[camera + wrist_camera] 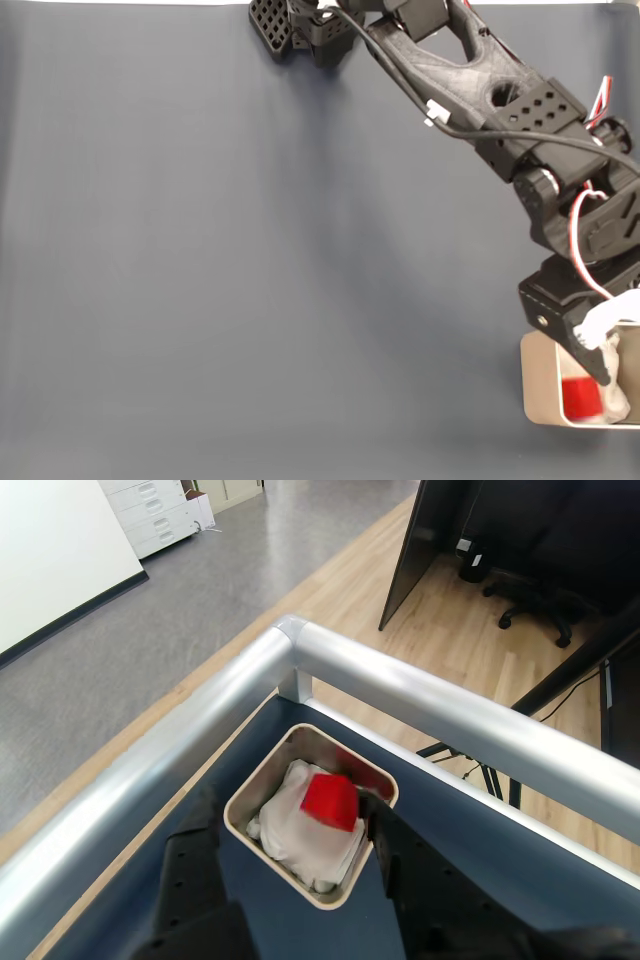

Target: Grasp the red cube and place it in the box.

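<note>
Operator, in the fixed view your worktop (220, 260) is showing a dark blue-grey surface, bare across its left and middle. Your black arm (480, 90) is reaching from the top edge down to the bottom right corner, where the box (540, 385) is sitting against the right edge. The gripper (600, 365) is hanging over the box, and the red cube (580, 396) is lying inside it on the white padding (615, 405).

In the wrist view, the box (262, 780) is sitting in the corner of the worktop, just inside the silver rail (420, 685). The red cube (331, 801) is resting tilted on the white padding (295, 825), touching the right finger (385, 845). The left finger (195, 865) is standing outside the box wall, so your gripper (290, 855) is spread apart, clamping nothing.
</note>
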